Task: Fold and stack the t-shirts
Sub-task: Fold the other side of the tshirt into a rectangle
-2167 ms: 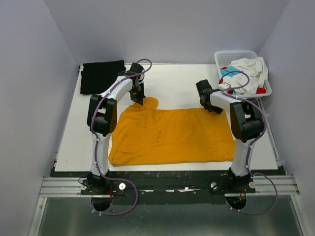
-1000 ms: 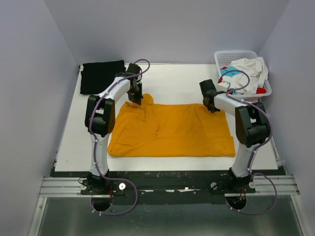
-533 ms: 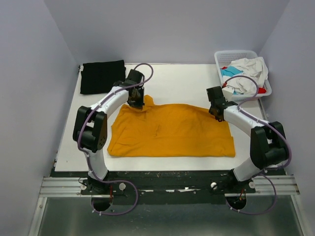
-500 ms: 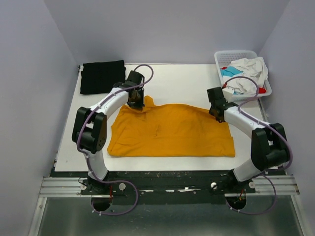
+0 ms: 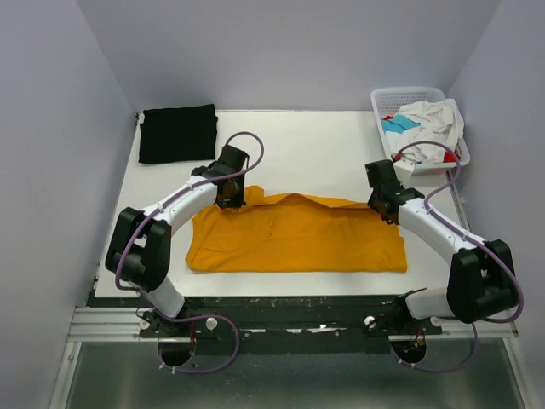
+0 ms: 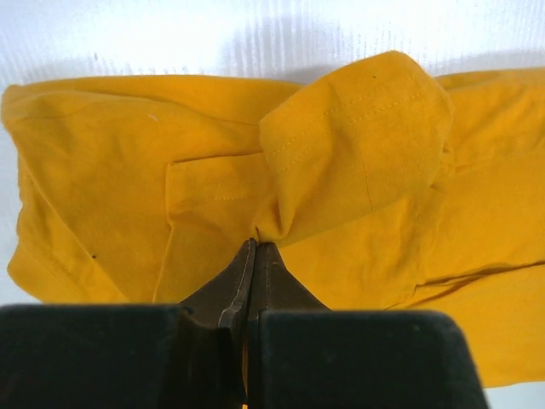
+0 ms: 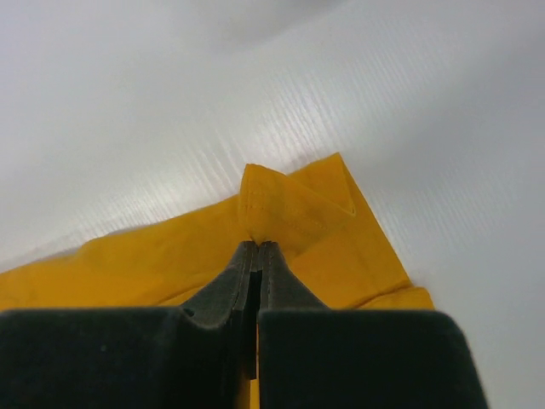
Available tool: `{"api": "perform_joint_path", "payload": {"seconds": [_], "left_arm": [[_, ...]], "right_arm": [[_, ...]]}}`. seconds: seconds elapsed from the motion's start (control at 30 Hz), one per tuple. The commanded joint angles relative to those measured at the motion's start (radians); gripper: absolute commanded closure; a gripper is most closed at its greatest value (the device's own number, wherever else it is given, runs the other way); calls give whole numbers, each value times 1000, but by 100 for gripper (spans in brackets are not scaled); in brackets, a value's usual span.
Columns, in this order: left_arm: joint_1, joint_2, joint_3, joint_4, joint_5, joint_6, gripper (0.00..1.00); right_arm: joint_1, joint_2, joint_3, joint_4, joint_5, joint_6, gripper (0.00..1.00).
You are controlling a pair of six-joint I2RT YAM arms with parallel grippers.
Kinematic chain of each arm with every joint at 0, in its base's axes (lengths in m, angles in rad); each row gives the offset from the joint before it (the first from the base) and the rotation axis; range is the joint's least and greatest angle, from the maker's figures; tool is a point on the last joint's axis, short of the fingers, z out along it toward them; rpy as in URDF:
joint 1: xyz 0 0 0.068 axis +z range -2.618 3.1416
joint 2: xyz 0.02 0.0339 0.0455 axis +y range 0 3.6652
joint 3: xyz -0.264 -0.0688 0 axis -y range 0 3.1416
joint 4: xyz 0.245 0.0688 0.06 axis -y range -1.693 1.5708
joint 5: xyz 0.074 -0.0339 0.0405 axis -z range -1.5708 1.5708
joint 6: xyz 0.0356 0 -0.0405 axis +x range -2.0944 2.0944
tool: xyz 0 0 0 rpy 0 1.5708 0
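1. Now both grippers grasp the orange shirt (image 5: 298, 243). The left gripper (image 6: 255, 245) is clenched on a bunched sleeve fold, and the right gripper (image 7: 257, 247) is clenched on the far right corner. Each has only a thin nip of cloth, so a sharp tug could pull it free.
2. The shirt lies in the middle of the table (image 5: 324, 145), far edge raised between the arms and near half flat. Unequal travel by the arms would likely skew the fold.
3. The sleeve wad on the left could get trapped inside and leave a lump.
4. Carrying the edge too low could drag and wrinkle the bottom layer.
5. A crooked fold would probably stack badly on the black shirt (image 5: 177, 133) at the far left corner.
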Motion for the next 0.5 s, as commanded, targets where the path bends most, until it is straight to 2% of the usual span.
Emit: {"api": "perform_joint_path", "payload": {"seconds": [0.0,0.47], "left_arm": [[-9,-95,-64,58,-73,-33,100],[-53,-220,-193,80,-121,-103,100]], "right_arm": [[4,-16,-25,-85,68,39,99],[3,-1,-12,-145,122,86,99]]}}
